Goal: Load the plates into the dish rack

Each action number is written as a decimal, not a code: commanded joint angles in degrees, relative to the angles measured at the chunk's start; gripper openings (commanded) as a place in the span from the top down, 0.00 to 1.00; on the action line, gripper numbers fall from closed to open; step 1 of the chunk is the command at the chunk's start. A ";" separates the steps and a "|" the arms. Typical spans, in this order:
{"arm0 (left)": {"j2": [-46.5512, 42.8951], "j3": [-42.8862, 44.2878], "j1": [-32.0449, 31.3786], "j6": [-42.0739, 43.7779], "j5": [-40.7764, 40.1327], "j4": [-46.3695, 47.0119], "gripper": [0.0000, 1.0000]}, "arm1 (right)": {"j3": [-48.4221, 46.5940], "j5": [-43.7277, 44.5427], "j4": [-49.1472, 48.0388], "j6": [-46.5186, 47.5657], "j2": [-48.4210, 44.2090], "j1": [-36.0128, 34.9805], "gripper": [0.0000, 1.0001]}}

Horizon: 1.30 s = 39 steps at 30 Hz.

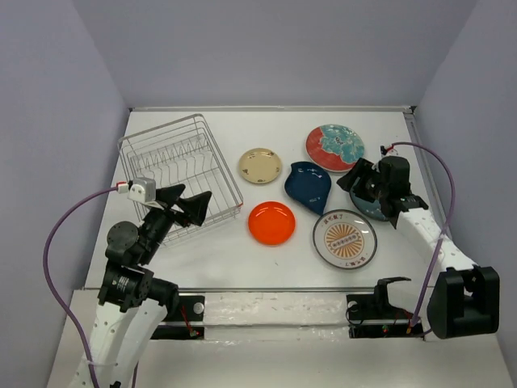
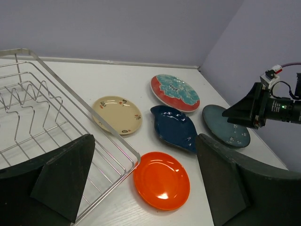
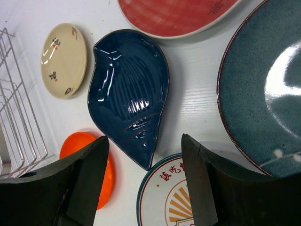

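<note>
Plates (image 1: 271,222) flat on table (image 1: 242,260) beside dish rack (image 1: 179,166)

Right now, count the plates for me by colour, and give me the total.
Red-and-teal floral plate: 1
Cream plate: 1
Orange plate: 1
Dark blue leaf-shaped plate: 1
Dark teal plate: 1
White plate with orange emblem: 1
Total: 6 plates, with 0 of them in the dish rack.

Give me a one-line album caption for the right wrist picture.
Open right hand poised above the dark blue leaf-shaped plate, cream plate and wire rack nearby.
</note>
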<state>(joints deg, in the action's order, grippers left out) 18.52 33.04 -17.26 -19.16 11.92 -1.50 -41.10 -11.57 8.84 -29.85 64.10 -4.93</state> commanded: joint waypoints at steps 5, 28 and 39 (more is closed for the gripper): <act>0.55 1.94 -0.23 2.55 2.23 2.90 0.01 | -3.01 -1.08 -4.36 -0.65 5.59 2.37 0.29; 1.25 1.24 -0.23 2.19 4.69 4.13 0.01 | -7.76 -8.47 -10.86 1.02 25.80 1.15 0.34; 1.25 1.42 -0.23 2.19 4.34 3.96 0.01 | -7.59 -12.77 -20.61 -6.80 36.62 -0.17 0.50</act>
<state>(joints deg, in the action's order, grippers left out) 19.40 33.04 -17.26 -17.61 15.29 -0.51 -47.66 -21.76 -5.13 -33.01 98.35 -4.91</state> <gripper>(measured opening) 0.990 0.534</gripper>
